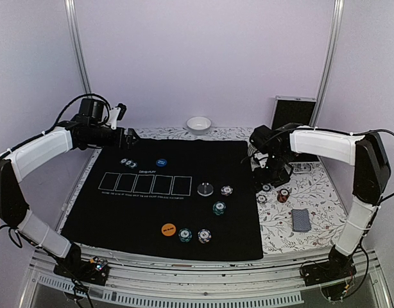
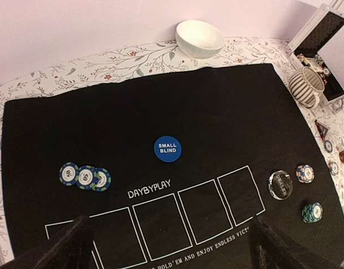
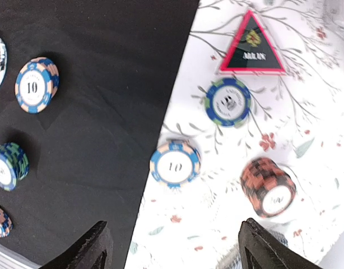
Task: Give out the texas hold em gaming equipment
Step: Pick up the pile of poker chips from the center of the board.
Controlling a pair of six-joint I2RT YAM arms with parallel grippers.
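Hovering over the black mat, the left hand is wide apart. The right hand, apart too, hangs over a chip, red triangle at 1 o'clock.

I've got a table under a floral cloth, with a black mat over most of it. On the bare cloth a white bowl sits upper centre, a case upper right and a card deck lower right. In the right wrist view, right of the mat, lie a red triangle, a blue-green chip, a "10" chip at the mat's edge and a red chip stack.
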